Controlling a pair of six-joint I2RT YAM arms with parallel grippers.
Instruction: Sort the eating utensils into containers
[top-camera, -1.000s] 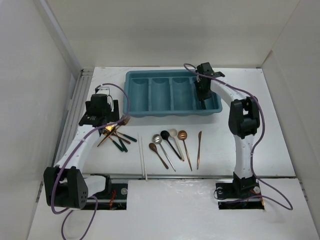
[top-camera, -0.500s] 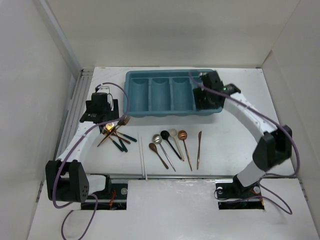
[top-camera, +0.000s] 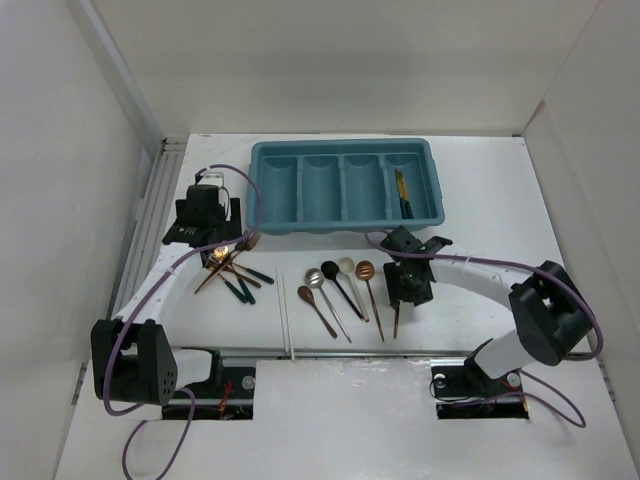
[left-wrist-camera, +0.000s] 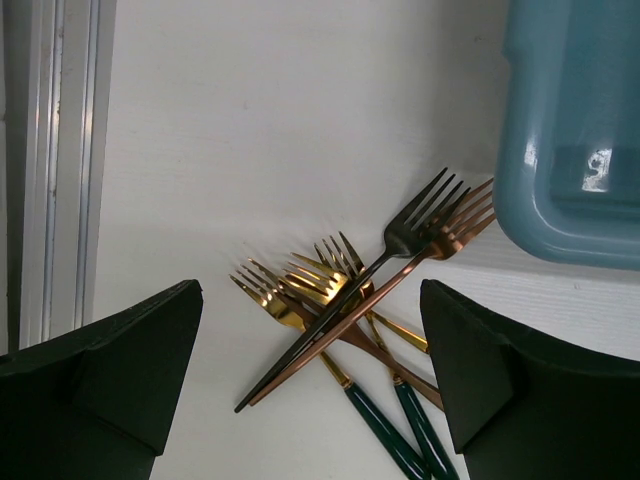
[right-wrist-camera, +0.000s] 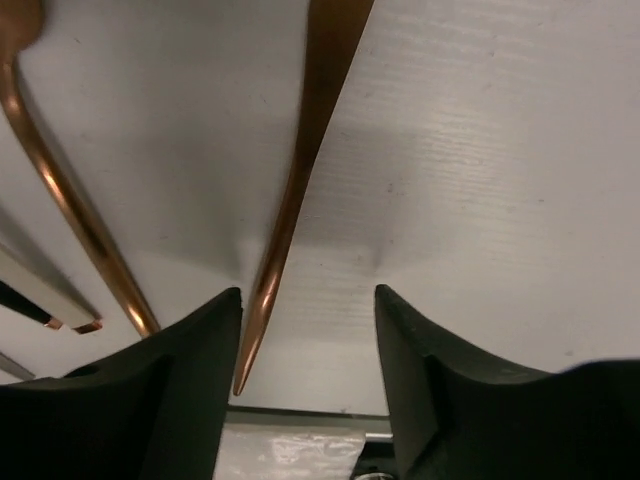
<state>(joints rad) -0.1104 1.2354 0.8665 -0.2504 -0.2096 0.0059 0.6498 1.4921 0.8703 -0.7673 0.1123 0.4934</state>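
My right hand (right-wrist-camera: 308, 295) hangs low over the desk (top-camera: 480, 200), well on the near side of the teal tray (top-camera: 258, 190) and about in line with its right end. Its fingers (right-wrist-camera: 190, 400) stand partly apart and grip nothing. The copper knife (right-wrist-camera: 310, 130) lies flat on the desk and runs into the gap between them. Its slim end sits much closer to the finger on the left of my wrist view than to the other one. I cannot tell whether that finger touches it. From above, only the knife's near end shows below the hand, pointing away from the tray.

A row of spoons (top-camera: 335, 285) in copper, silver, black and cream lies beside the knife, also on the near side of the tray and toward its middle. One copper spoon handle (right-wrist-camera: 70, 210) runs just beside my right hand. The white chopsticks (top-camera: 285, 315) lie further along, below the tray's left half.

My left hand (left-wrist-camera: 310, 300) hovers off the tray's near left corner, spread wide and empty. A crossed heap of forks (left-wrist-camera: 360, 290) in gold, copper and black lies on the desk between its fingers, untouched. The tines of two of them reach almost to the tray's corner.

Inside the tray, the rightmost slot holds a gold and dark utensil (top-camera: 401, 192) lying lengthwise. I cannot tell whether it is one piece or two.
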